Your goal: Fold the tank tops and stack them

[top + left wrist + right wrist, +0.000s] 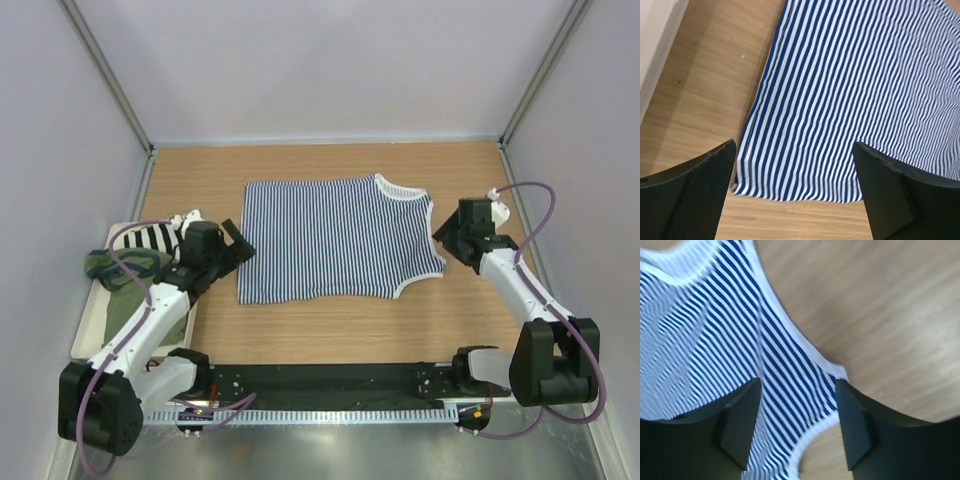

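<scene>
Rail along the near edge, black, with both arm bases bolted at its ends, and from there we follow the arms out over the wooden table. On the left we see a white tray beside the arm. The olive green tank top lies crumpled in it, with a bolder black-and-white striped cloth bunched just behind, and the left arm crosses above both.

Left gripper next. Its jaws are spread wide, and in the wrist view the hem corner of the striped tank top shows between the two black fingers, with nothing pinched. The tips do not touch the wood.

Across on the right, the right gripper is also parted wide. Its wrist view shows a white-trimmed shoulder strap running between the fingers, and no cloth is gripped.

Between them lies the striped tank top, spread flat mid-table, hem to the left, neckline and armholes to the right — thin navy-and-white lines running parallel to the hem.
</scene>
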Robot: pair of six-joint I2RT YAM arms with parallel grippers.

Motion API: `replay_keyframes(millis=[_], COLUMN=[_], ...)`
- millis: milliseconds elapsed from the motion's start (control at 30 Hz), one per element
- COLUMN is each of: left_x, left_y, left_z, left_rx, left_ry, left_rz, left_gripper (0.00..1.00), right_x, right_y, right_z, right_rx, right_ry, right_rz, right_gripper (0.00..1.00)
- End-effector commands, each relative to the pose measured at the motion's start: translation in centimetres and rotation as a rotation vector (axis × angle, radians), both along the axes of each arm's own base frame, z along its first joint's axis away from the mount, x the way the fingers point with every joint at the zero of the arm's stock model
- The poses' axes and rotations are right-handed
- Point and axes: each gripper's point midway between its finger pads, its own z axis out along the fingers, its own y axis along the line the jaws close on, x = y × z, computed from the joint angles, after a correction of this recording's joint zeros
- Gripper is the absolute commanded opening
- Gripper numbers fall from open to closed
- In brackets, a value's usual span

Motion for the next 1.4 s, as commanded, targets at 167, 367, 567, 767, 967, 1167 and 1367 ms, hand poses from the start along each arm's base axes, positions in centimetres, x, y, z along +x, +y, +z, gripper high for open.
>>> replay_keyframes(millis=[167,367,567,767,967,1167,1367], left_x=[-4.1,-5.0,-5.7,-5.6,-5.6,-5.7,-7.3], left_y=[-0.2,0.4,0.0,0.6,0.6,0.0,-1.0], left_z=[-0.8,-1.4,-2.3,-2.4,-3.6,-4.4,-5.5], left_rx=[-0.049,-0.038,-0.050,-0.033,-0.024,-0.043,-0.092], left_ry=[0.082,0.107,0.172,0.158,0.198,0.218,0.245], left_rz=[-0.019,0.004,-0.006,0.019,0.022,0.003,-0.003], left_gripper=[1.00,1.00,1.00,1.00,1.00,0.99,0.90], right_x=[-4.6,-4.7,-4.5,-3.8,-2.1,-1.2,-4.0], right_y=[1.8,0.7,-0.6,-1.4,-4.7,-3.8,-1.2], right_z=[-5.2,-7.2,-8.6,-9.3,-6.3,-3.8,-4.1], right_rx=[0.140,0.094,0.031,-0.006,-0.147,-0.212,-0.203], right_ry=[0.130,0.210,0.246,0.255,0.214,0.181,0.200], right_rz=[-0.024,-0.077,-0.130,-0.164,-0.295,-0.218,-0.084], right_gripper=[0.58,0.63,0.58,0.13,0.10,0.76,0.69])
